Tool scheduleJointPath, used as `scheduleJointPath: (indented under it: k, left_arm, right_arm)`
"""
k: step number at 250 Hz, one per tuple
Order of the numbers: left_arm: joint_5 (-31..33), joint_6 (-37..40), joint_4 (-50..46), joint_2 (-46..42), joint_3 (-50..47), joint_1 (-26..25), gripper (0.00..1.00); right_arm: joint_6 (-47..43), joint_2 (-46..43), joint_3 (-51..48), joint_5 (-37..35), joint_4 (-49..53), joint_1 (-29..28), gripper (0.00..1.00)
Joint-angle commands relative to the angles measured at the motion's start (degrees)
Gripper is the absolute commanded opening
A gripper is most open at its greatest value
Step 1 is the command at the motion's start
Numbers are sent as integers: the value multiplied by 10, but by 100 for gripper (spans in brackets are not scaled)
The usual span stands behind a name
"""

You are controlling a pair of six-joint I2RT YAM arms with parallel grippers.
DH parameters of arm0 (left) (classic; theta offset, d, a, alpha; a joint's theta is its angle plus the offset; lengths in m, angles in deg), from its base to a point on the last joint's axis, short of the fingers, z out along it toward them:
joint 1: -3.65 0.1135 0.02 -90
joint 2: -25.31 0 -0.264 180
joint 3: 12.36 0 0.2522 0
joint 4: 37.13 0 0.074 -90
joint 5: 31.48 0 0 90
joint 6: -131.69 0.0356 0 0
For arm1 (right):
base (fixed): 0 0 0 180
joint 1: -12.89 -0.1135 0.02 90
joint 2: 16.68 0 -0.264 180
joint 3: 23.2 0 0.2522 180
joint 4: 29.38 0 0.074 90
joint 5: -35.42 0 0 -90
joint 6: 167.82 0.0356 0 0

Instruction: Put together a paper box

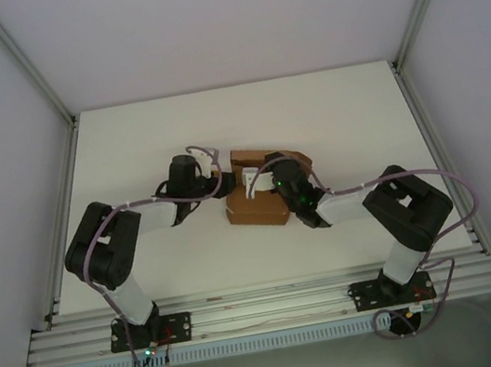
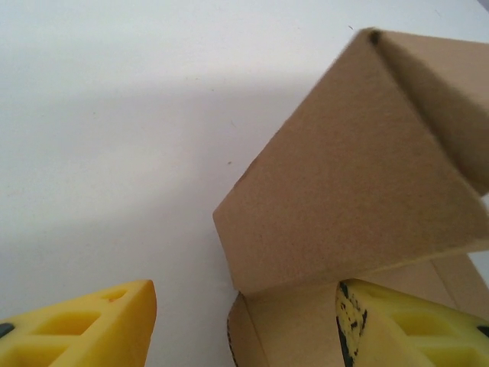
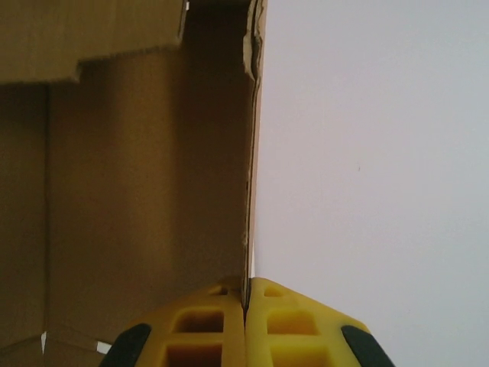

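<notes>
- Seen from above, a white table [image 1: 328, 113] has 2 black robot arms reaching from its near edge toward the middle.
- The paper box [image 1: 254, 208], plain brown cardboard and only partly folded, lies near the middle of the table, between the 2 arm tips.
- The left gripper [image 2: 244, 306] meets the box from the left side. Its 2 yellow fingers [image 2: 99, 329] stand well apart. A large slanted flap rises just ahead of them. The right-hand finger rests against the cardboard, and the other is over bare table, clear of the box.
- The right gripper [image 3: 246, 306] is pinched closed on the box. The thin edge of an upright cardboard wall runs down into the seam between its 2 yellow fingers. Brown cardboard lies to the left of that wall and white table to the right.
</notes>
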Motion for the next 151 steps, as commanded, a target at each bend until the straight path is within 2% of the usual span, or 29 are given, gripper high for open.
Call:
scheduleJointPath:
  k: [1, 18, 58, 93, 139, 151]
  left_arm:
    - [63, 41, 76, 3, -19, -27, 64]
    - [103, 38, 104, 9, -29, -37, 63]
    - [119, 32, 164, 23, -42, -43, 57]
    - [137, 41, 171, 35, -34, -49, 49]
    - [152, 56, 190, 54, -35, -69, 49]
    - [163, 52, 191, 60, -32, -73, 46]
  right_arm:
    - [-4, 13, -17, -7, -15, -9, 0]
    - [-10, 20, -23, -14, -18, -12, 0]
    - [-2, 27, -27, -6, 21, -20, 0]
    - [-10, 34, -28, -6, 36, -21, 0]
    - [-10, 46, -30, -23, 37, -30, 0]
    - [-9, 49, -29, -29, 36, -33, 0]
